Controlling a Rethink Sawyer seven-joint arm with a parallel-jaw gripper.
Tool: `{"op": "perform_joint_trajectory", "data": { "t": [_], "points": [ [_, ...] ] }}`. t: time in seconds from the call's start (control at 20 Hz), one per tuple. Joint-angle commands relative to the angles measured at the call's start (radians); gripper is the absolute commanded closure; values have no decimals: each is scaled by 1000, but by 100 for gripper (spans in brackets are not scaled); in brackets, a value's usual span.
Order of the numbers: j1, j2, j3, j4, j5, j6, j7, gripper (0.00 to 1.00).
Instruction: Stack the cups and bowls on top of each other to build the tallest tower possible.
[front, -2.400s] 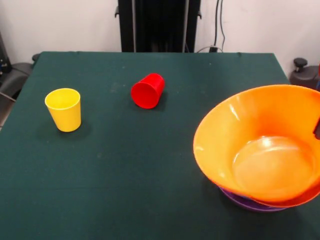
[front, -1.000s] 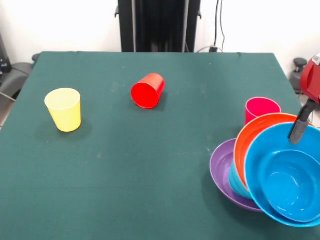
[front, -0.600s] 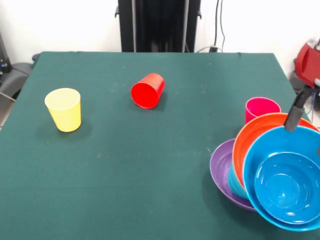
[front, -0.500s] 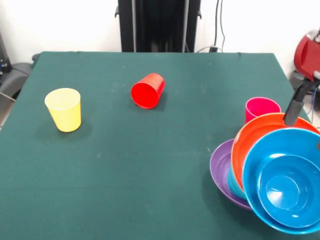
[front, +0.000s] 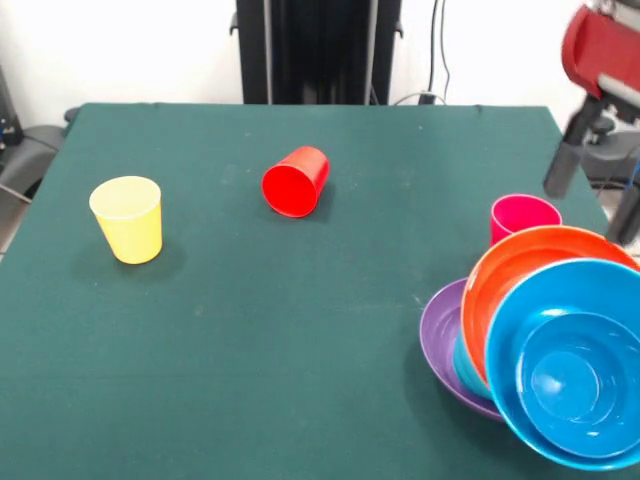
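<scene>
tower (front: 545, 360) leaning, beside pinkish-red cup (front: 522, 217) | jaws (front: 590, 195) released, above

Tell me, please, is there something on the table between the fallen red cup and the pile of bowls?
Nothing visible. Between the red cup, lying on its side, and the pile of bowls there is only bare green table. The pink cup stands behind the pile.
</scene>
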Motion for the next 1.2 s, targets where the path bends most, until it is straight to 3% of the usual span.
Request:
{"op": "perform_joint_trajectory", "data": {
  "t": [0.05,0.55,1.2],
  "points": [
    [-44,-133,159,240,-96,-22,-280,0],
    [-102,-191,244,317,-154,-97,-337,0],
    [-137,-222,315,325,-234,-91,-352,0]
  ]
}}
